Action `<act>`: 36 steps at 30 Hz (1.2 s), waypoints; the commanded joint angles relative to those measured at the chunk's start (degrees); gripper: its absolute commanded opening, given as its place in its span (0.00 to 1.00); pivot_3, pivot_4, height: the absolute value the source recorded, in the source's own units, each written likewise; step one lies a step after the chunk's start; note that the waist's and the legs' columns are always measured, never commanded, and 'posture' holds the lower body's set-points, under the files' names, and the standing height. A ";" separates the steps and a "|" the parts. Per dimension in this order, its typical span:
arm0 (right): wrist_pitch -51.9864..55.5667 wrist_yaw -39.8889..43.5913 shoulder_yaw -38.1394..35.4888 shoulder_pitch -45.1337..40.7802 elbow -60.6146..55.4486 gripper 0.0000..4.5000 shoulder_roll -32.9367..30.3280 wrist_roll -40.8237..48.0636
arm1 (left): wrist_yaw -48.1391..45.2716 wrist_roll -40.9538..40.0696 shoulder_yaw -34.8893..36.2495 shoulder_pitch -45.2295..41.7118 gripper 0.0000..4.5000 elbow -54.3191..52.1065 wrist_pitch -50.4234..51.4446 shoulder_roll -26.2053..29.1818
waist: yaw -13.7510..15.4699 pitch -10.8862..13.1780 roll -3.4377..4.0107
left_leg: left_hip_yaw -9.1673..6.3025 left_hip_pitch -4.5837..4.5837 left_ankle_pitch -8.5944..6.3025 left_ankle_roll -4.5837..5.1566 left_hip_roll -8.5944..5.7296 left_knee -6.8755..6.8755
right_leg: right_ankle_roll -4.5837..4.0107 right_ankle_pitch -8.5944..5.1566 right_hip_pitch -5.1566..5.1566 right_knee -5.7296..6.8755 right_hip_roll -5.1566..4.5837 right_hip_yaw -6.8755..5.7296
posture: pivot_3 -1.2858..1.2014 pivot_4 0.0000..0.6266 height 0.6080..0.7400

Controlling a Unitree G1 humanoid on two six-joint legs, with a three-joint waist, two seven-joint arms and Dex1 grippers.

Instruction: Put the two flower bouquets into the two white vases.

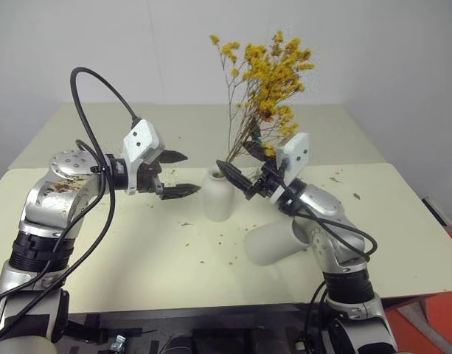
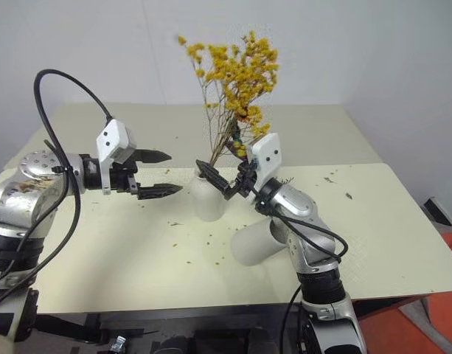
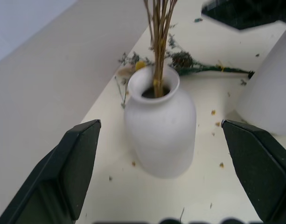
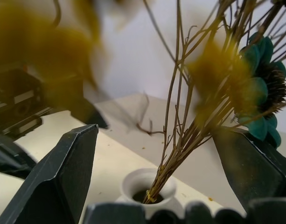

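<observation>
first bouquet placed: yellow bouquet (image 1: pixel 266 77) standing upright with stems down the neck of the small vase (image 1: pixel 218 194) at mid-worktop (image 1: pixel 137 258); right gripper (image 1: pixel 248 177) just beside those stems above the neck, fingers spread wide and clamping nothing; left gripper (image 1: pixel 174 174) level on the vase's other side, fingers (image 1: pixel 180 191) wide, apart from the vase, holding nothing; judged as the release after the first insertion, roughly halfway through the task.

second bouquet, grey-green sprigs (image 3: pixel 198 67), lying flat on the worktop behind the small vase; tall vase (image 1: pixel 273 240) on its side near the right forearm, mouth apparently toward the right; judged next: standing that vase upright, then reaching past the small vase for the sprigs without brushing the yellow stems.

left wrist view gives the sprigs on the worktop, hard to make out from the head views; right wrist view gives stems entering the neck from close above; head views give the toppled vase whole and both arms' spacing.
</observation>
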 commanded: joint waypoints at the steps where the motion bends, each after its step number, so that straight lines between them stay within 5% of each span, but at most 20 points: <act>1: 0.53 -0.40 0.59 -1.57 -0.91 0.99 0.81 0.54 | -0.33 0.37 -0.09 -1.83 1.00 0.37 -1.45 -0.04 | 0.03 0.00 0.00 | -0.01 0.00 0.00 0.00 0.06 0.00 | -0.01 0.00 0.00 0.00 0.07 0.01 | 0.52 0.24 1.00; 36: 0.19 -2.66 1.43 -7.83 6.05 0.99 3.28 -1.85 | -0.11 0.26 -0.15 -1.28 1.00 0.18 -0.57 -0.26 | 0.46 0.00 0.01 | -0.01 -0.09 0.00 0.00 0.18 0.00 | -0.22 0.11 -0.07 -0.03 0.17 0.01 | 0.52 0.24 1.00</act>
